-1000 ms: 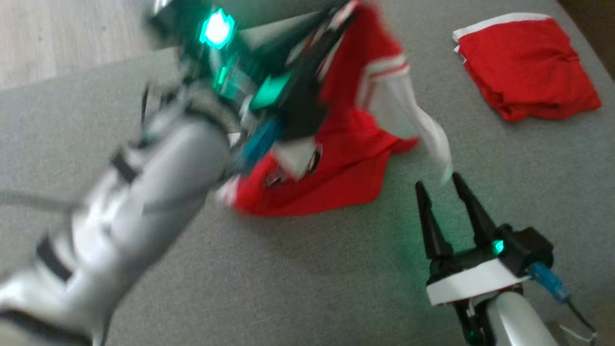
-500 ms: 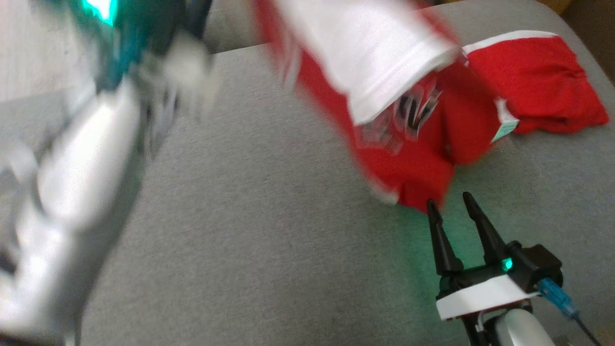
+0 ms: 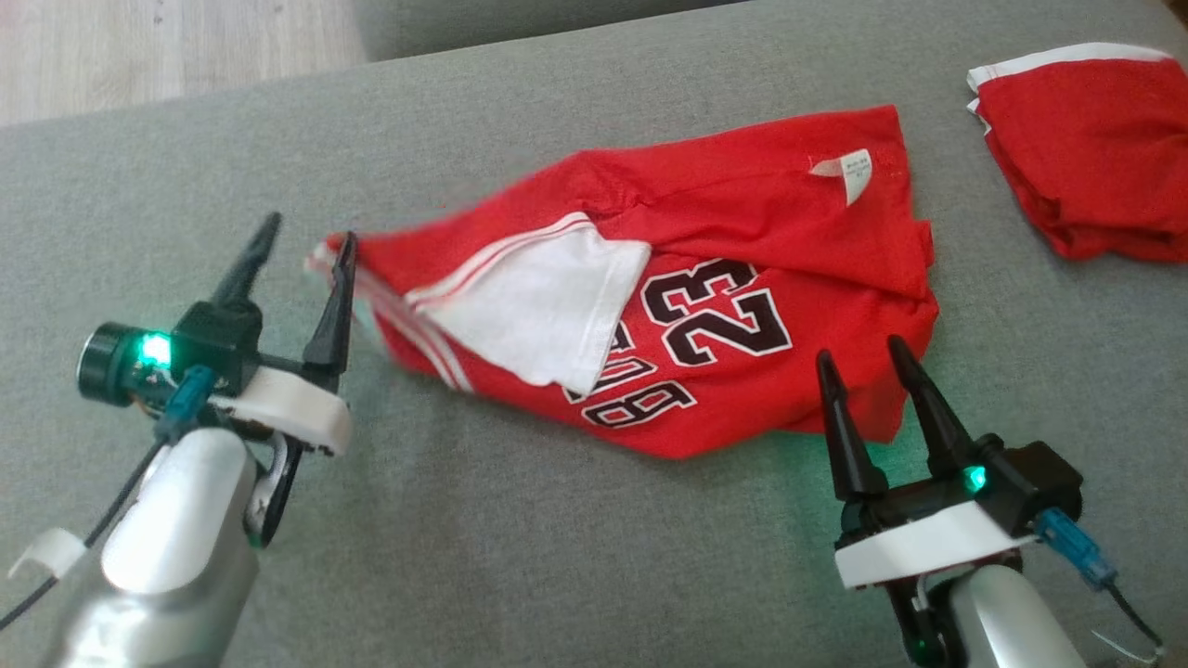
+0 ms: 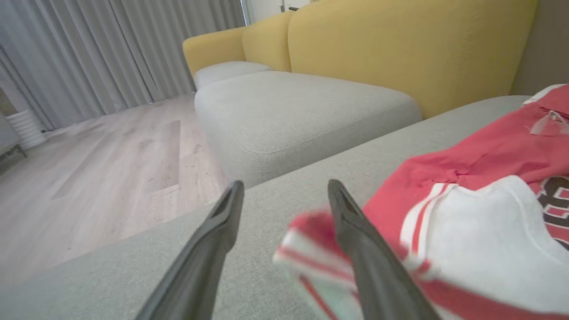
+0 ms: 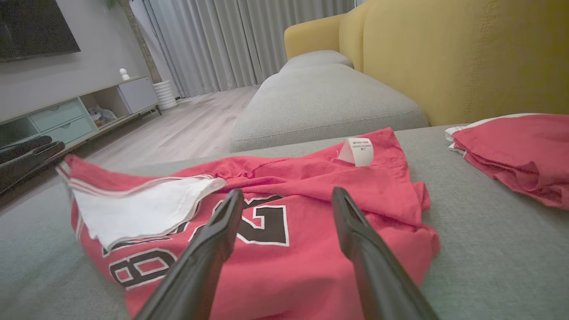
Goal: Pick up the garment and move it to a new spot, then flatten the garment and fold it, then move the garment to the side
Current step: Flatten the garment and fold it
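Observation:
The garment (image 3: 742, 213), a red jersey with dark numbers and a white folded-over panel, lies spread and wrinkled on the grey couch cushion (image 3: 520, 557). My left gripper (image 3: 310, 227) stands open at its left end. The striped hem lies against the right finger, blurred in the left wrist view, where the garment (image 4: 466, 164) fills the right side beyond the left gripper (image 4: 285, 184). My right gripper (image 3: 858, 350) is open at the jersey's near right edge, nothing between its fingers. In the right wrist view the right gripper (image 5: 288, 192) points over the garment (image 5: 382, 186).
A second red garment (image 3: 1086, 139), folded, lies at the cushion's far right, also seen as the folded garment (image 5: 520, 151). Beyond are another grey seat (image 4: 302, 106), a yellow backrest (image 5: 466, 58), wooden floor (image 3: 139, 46) at the far left, and a low cabinet (image 5: 66, 115).
The left arm swung the lifted jersey across and came down at the left, then its jaws opened and let go. The jersey now lies spread on the cushion. The right gripper stayed put.

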### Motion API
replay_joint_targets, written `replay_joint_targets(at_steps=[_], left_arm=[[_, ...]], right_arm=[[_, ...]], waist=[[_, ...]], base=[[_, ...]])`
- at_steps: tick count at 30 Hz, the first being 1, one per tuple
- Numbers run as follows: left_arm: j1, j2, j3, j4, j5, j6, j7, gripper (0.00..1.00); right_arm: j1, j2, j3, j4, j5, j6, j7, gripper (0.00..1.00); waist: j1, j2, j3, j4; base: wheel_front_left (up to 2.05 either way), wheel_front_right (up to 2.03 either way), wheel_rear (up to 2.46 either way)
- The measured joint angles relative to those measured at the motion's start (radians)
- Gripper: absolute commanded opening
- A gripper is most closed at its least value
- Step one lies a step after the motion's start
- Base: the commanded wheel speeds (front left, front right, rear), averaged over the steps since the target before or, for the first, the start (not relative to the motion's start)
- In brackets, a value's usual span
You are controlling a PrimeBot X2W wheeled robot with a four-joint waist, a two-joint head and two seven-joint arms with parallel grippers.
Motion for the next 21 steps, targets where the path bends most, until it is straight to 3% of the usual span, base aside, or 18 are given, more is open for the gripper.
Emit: replay_joint_targets(at_steps=[4,7,12,17,21], left_arm=[[0.001,-0.034,0.025,-0.006,0.007,0.054,-0.027,1.00],[0.034,-0.077,0.036,-0.074,-0.026,0.062,-0.036,1.00],[0.157,-0.143,-0.032,-0.192,-0.042,0.039,-0.041,1.00],[0.240,-0.204,-0.119,-0.245,-0.118,-0.033,0.050,1.00],[0.251,-0.221,-0.155,-0.254,-0.181,-0.076,0.135,1.00]], right_arm=[[0.002,0.000,0.002,0.001,0.000,0.000,0.000,1.00],[0.004,0.000,0.001,0.001,0.000,0.000,0.000,1.00],[0.012,-0.004,-0.007,0.001,0.000,0.000,0.000,1.00],[0.011,-0.011,-0.007,-0.001,0.000,0.000,0.000,1.00],[0.009,-0.016,-0.006,-0.001,0.000,0.000,0.000,1.00]], waist=[[0.0000,0.0000,0.001,0.002],[0.0000,0.0000,0.001,0.003],[0.0000,0.0000,0.003,0.009],[-0.0001,0.0000,0.013,0.014],[-0.0001,0.0000,0.022,0.014]], base=[[0.00,0.00,0.00],[0.00,0.00,0.00],[0.00,0.00,0.00],[0.00,0.00,0.00],[0.00,0.00,0.00]])
